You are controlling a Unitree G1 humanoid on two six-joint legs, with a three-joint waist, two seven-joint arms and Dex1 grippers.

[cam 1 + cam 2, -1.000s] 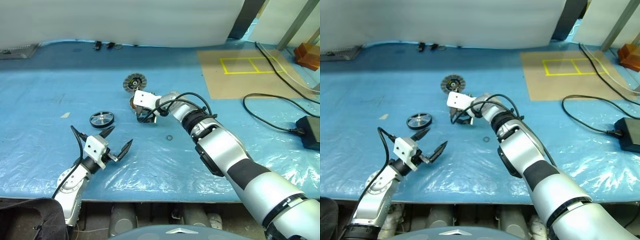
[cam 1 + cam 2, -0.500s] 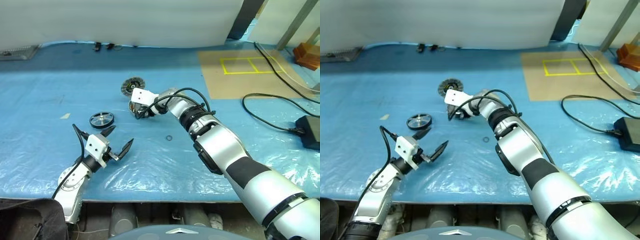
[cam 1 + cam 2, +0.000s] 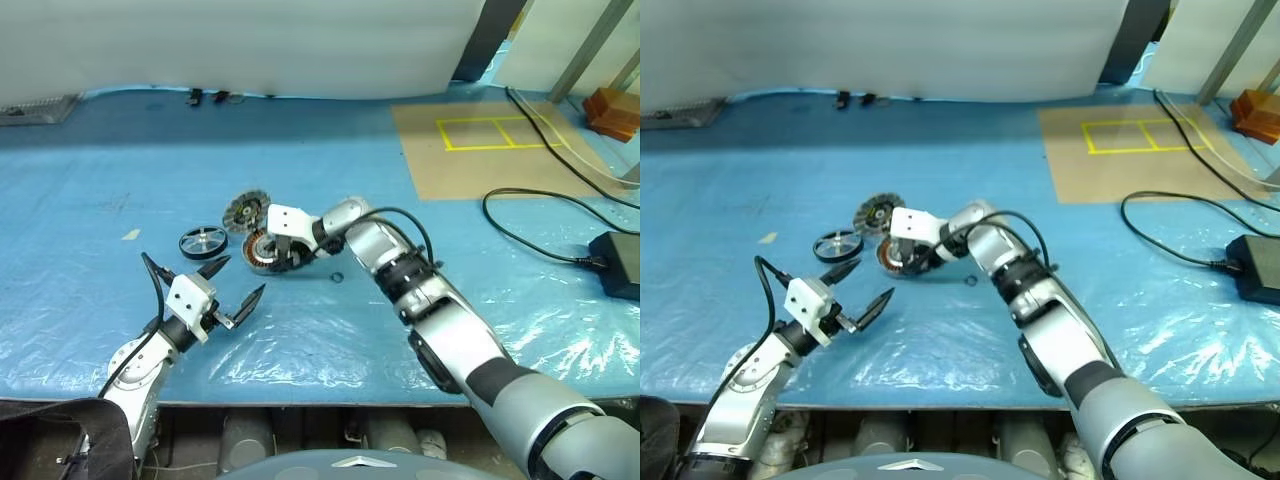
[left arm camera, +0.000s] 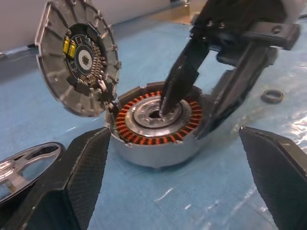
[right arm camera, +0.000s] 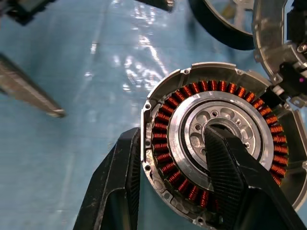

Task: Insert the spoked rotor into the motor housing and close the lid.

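Your right pincer (image 3: 268, 252) is gripping the motor housing (image 4: 156, 127): one finger (image 5: 229, 168) is sitting inside the centre hole, the other (image 5: 121, 182) is pressing the outer wall, so the ring of copper-orange windings is sandwiched between them. The housing is sitting flat on the blue plastic-covered tabletop (image 3: 120, 170), its open face up.

The lid (image 4: 76, 57) is standing nearly upright at the far rim of the housing, touching it at the edge, inner face with a small circuit board showing toward your left wrist camera. In the head views the lid (image 3: 243, 211) is sitting just behind and left of the housing.

The spoked rotor (image 3: 203, 241) is lying flat on the tabletop, just left of the housing and apart from it; its black rim is showing at the corner of the left wrist view (image 4: 26, 160).

Your left pincer (image 3: 228, 295) is hovering near the rotor and housing, fingers spread wide, holding nothing, pointing toward the housing.

A small dark ring (image 3: 338, 277) is lying on the tabletop just right of your right pincer. Farther right, a brown board with yellow tape squares (image 3: 490, 133) and a black cable (image 3: 540, 215) are sitting well apart from the work.
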